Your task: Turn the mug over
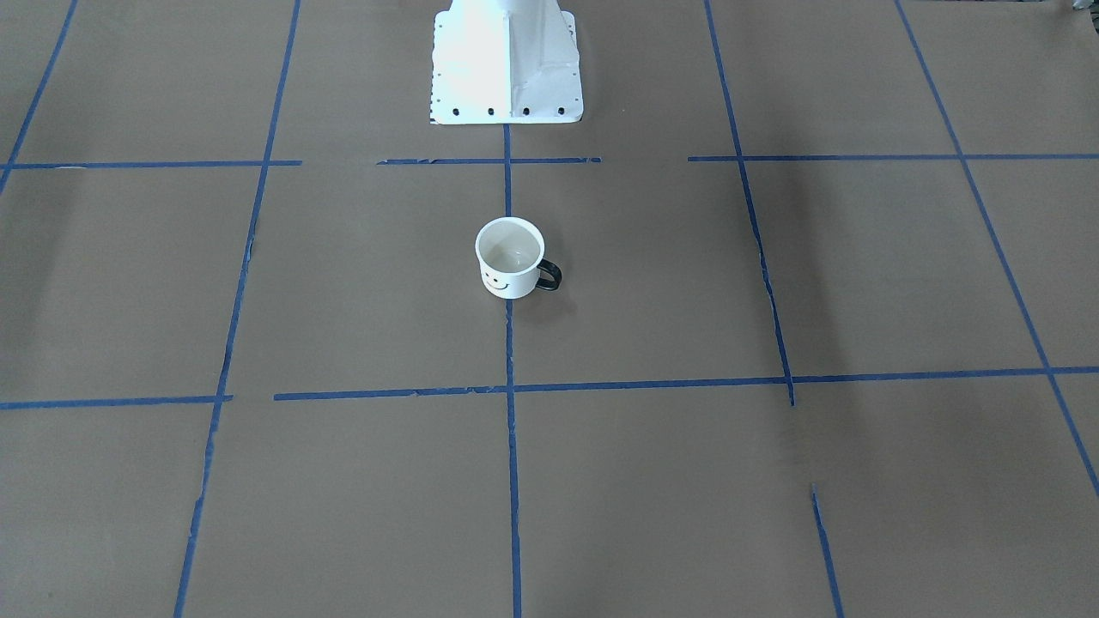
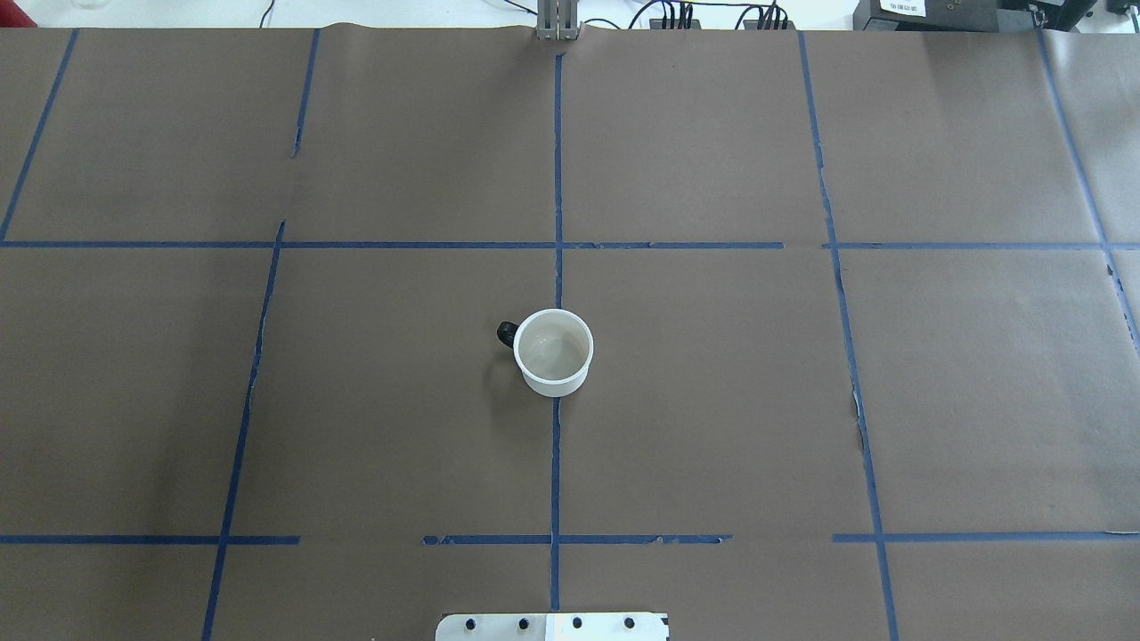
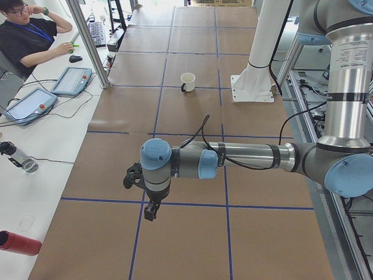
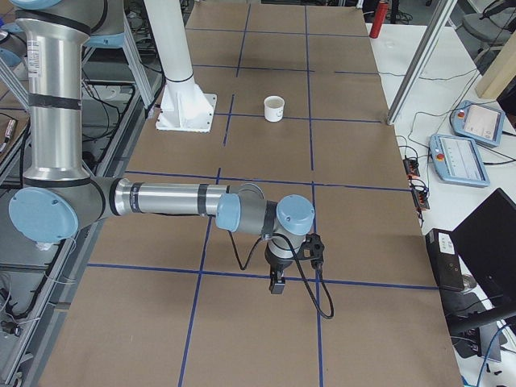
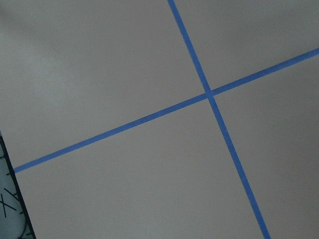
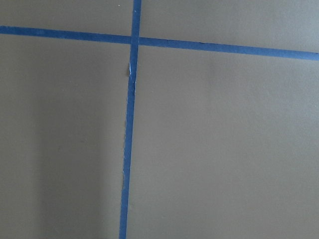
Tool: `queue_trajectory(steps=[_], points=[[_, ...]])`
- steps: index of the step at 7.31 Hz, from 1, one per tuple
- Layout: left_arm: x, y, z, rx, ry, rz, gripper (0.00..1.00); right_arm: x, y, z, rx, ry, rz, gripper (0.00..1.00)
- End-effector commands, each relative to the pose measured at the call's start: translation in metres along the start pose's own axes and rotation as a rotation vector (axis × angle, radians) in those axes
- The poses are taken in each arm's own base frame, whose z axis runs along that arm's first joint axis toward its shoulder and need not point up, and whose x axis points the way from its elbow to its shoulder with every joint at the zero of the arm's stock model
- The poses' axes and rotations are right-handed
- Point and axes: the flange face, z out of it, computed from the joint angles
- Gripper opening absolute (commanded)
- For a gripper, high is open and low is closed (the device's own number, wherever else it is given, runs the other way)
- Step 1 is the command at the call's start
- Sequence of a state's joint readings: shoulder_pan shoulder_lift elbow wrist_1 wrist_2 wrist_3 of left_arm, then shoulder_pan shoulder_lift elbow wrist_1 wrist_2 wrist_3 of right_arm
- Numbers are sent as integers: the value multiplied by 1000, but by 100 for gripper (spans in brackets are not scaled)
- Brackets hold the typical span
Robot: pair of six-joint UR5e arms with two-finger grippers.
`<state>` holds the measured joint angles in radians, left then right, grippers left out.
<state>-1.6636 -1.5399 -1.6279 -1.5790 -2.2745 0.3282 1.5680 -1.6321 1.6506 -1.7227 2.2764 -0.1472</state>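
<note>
- The left hand (image 3: 150,209) hangs well above the table (image 3: 192,239) in the lower middle of the left-side view, pointing down at a blue tape line. Whether it is spread or closed I cannot tell from here.
- The right hand (image 4: 276,284) hangs the same way in the lower middle of the right-side view, above a tape line. How wide it stands I cannot tell either.
- Neither hand has anything in it that I can make out, and both are well apart from the mug.
- Each wrist camera shows brown table cover and a crossing of blue tape lines (image 5: 209,93).
- The mug (image 1: 509,262) stands upright, mouth up, at the middle of the table, right on the centre tape line.
- In the front-facing view its smiley face looks toward the camera and its black handle (image 1: 550,275) points to the frame's right.
- The white pedestal (image 1: 506,64) stands at that frame's top centre, near the mug.
- In the left-side view's upper left corner, an operator (image 3: 29,35) sits beside the table.
</note>
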Motion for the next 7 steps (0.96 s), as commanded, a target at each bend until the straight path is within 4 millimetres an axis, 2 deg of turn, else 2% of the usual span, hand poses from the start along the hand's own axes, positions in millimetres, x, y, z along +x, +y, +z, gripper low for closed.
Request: queue_trajectory(steps=[1, 2, 4, 7], points=[[1, 4, 1, 4, 20, -87, 100, 0, 0, 0, 0, 0, 0, 100], [7, -1, -6, 26, 30, -166, 100, 0, 0, 0, 0, 0, 0, 100], [22, -12, -26, 67, 18, -150, 100, 0, 0, 0, 0, 0, 0, 100], [28, -14, -19, 59, 23, -130, 100, 0, 0, 0, 0, 0, 0, 100]])
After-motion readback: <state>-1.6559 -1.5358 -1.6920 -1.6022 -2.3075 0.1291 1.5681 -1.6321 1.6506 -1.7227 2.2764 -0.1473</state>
